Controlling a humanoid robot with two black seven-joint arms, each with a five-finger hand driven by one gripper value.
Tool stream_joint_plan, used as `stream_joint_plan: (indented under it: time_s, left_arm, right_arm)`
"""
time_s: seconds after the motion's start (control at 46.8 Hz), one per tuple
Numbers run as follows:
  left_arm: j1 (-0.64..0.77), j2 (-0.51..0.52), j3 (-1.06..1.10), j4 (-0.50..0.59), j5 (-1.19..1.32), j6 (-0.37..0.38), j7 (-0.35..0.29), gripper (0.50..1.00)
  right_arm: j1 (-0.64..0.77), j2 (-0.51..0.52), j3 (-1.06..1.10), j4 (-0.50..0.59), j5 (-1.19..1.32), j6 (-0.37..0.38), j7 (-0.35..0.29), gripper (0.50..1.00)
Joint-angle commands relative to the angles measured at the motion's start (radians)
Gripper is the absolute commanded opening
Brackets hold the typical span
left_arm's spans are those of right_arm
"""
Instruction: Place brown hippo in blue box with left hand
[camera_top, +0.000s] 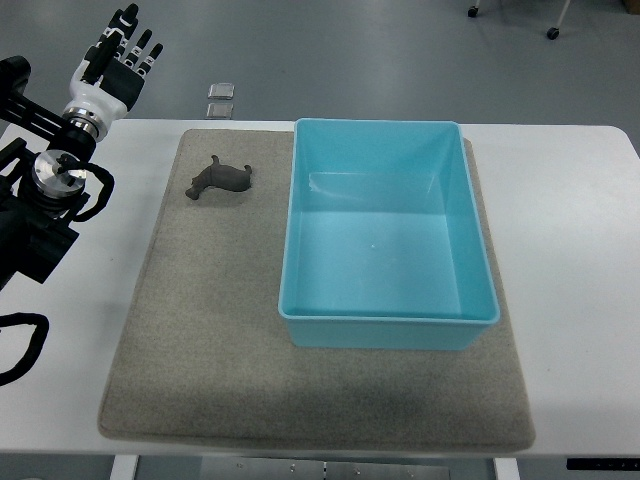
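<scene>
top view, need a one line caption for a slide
Left hand open at the table's far left corner, brown hippo lying on the grey mat beside the empty blue box.

The brown hippo (218, 179) is lying on the grey mat (200, 350) with bare mat showing all round it — nothing is crowding it from the left or from above. The blue box (388, 232) is sitting just to its right, its near wall rising as the one barrier between them. The box's inside is looking clear — possibly one tiny speck on the floor
</scene>
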Motion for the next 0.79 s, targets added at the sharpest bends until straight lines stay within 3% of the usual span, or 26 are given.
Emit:
stream_joint_plan:
  time_s: [0.0, 0.578, 0.77]
  left_arm:
    - [0.0, 0.0, 0.0, 0.0, 0.0, 0.0, 0.001, 0.994]
    - [-0.012, 0.001, 0.0, 0.005, -0.003, 0.0, 0.002, 0.994]
    - [-0.014, 0.011, 0.001, 0.009, -0.001, -0.049, 0.002, 0.994]
  right_arm:
    - [0.0, 0.0, 0.0, 0.0, 0.0, 0.0, -0.001, 0.936]
    - [0.0, 0.0, 0.0, 0.0, 0.0, 0.0, 0.0, 0.936]
    - [0.0, 0.0, 0.0, 0.0, 0.001, 0.0, 0.0, 0.936]
